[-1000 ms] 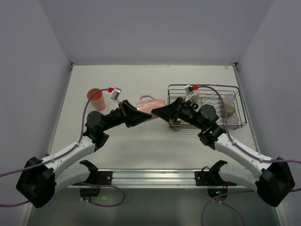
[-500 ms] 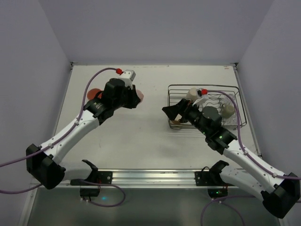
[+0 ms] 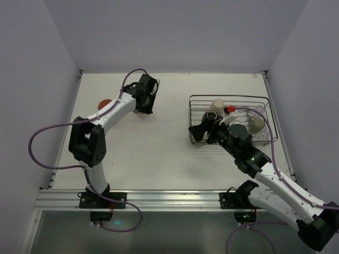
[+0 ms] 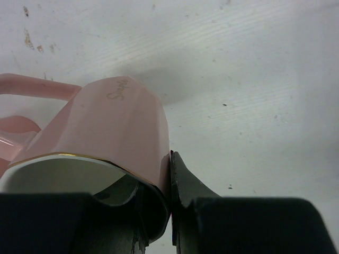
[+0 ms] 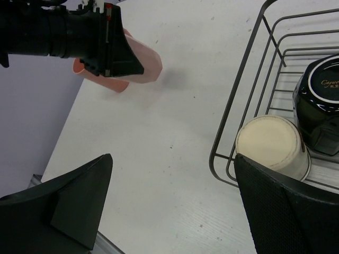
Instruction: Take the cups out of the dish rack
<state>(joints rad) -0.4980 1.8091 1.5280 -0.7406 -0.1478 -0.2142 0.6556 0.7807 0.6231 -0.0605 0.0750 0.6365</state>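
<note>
My left gripper (image 3: 142, 106) is shut on the wall of a pale pink cup (image 4: 106, 127) with a handle, one finger inside the rim and one outside (image 4: 185, 185), low over the far left of the table. It sits next to a salmon-orange cup (image 3: 105, 102). My right gripper (image 3: 198, 129) is open and empty at the left end of the dish rack (image 3: 228, 96). In the right wrist view an upside-down beige cup (image 5: 273, 145) and a dark olive-grey mug (image 5: 320, 106) sit in the rack (image 5: 249, 69), close to my right finger (image 5: 291, 206).
Another pale cup (image 3: 257, 123) lies at the rack's right end. The right wrist view also shows the left gripper (image 5: 79, 37) with the pink cup (image 5: 140, 63). Walls close the table on three sides.
The left arm carried the pink cup from the table's middle to the far left beside the salmon cup. The right gripper drew back to the rack's left end, open.
</note>
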